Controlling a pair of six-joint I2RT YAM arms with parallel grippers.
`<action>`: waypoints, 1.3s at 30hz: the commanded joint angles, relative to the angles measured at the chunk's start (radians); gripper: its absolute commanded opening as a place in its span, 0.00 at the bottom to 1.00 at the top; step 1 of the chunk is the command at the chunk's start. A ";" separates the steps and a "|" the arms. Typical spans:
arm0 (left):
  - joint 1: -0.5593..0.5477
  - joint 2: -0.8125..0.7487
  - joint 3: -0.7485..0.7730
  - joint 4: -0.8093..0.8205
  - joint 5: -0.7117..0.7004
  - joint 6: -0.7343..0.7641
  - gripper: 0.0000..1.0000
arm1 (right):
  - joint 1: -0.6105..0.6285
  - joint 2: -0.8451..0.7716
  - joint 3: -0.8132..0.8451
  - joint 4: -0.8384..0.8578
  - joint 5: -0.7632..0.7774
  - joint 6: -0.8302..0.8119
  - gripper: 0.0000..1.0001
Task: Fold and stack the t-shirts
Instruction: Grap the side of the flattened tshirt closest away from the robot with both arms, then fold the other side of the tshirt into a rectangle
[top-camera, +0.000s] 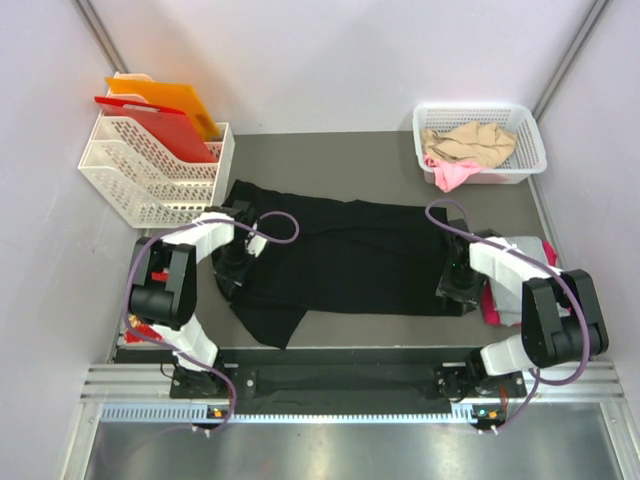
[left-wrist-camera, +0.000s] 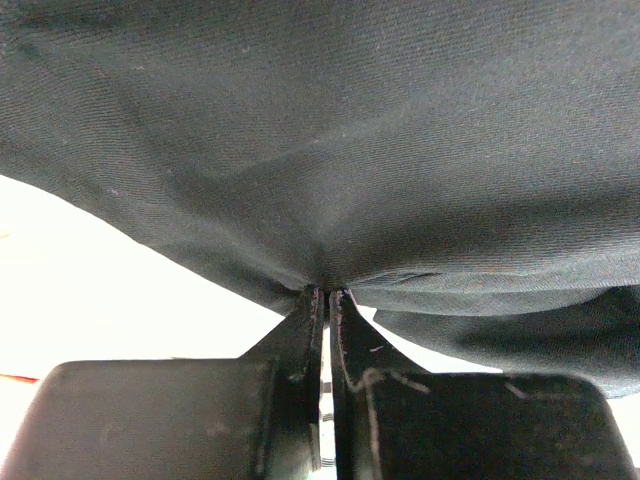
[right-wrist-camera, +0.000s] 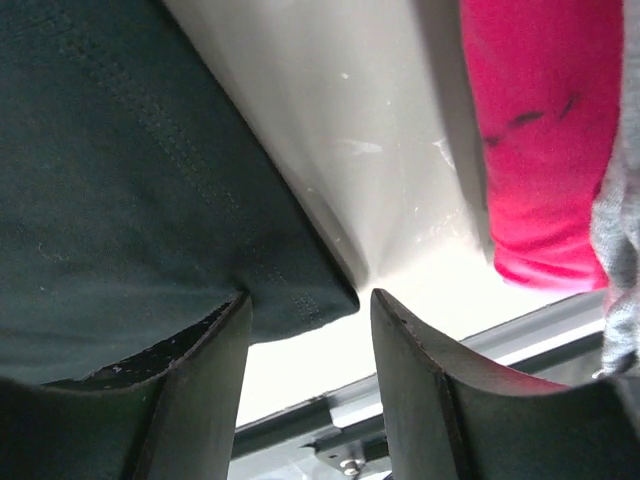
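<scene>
Top external: black t-shirt (top-camera: 350, 255) spread flat across the desk (top-camera: 330, 160), between the arms. Wrist views: left claw (left-wrist-camera: 325, 292) clamped closed on a pinch of the shirt's left edge; right claw (right-wrist-camera: 310, 300) parted, empty, the shirt's hem corner lying between its fingers; magenta-pink t-shirt (right-wrist-camera: 540, 140) near, to the right.

T-shirt (top-camera: 350, 260) before rack (top-camera: 140, 185) and basket (top-camera: 478, 108)

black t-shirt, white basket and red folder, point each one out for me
Large black cloth t-shirt (top-camera: 350, 265): top external view, middle of its spread-out body.
White plastic mesh basket (top-camera: 531, 135): top external view, its right wall.
Stiff red folder (top-camera: 160, 125): top external view, its flat front face.
</scene>
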 joint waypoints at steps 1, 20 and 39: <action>0.020 -0.046 -0.003 0.000 -0.041 0.029 0.00 | 0.001 -0.015 -0.025 0.057 0.048 0.068 0.51; 0.022 -0.095 0.086 -0.125 0.003 0.070 0.00 | 0.019 -0.143 0.141 -0.143 -0.042 0.021 0.00; 0.022 -0.238 0.056 -0.355 0.046 0.189 0.02 | 0.033 -0.211 0.210 -0.283 -0.124 -0.035 0.00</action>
